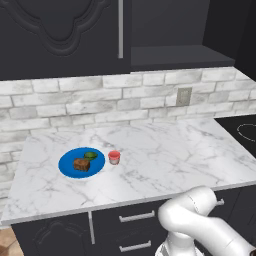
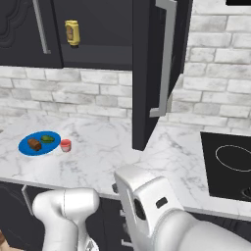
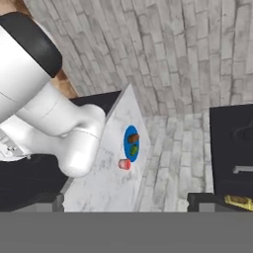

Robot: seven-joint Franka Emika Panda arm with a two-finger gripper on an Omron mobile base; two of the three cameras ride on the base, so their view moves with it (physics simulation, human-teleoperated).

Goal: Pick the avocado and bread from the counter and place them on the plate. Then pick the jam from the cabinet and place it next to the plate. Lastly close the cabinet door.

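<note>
Left base view: round blue plate (image 1: 67, 166) on veined marble counter (image 1: 175, 155); claw state unclear.

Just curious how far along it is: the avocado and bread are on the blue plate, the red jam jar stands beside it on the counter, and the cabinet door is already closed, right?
Nearly. The avocado and bread lie on the plate, with the jam beside it on the counter. But the cabinet door is not closed: the right base view shows it swung wide open.
</note>
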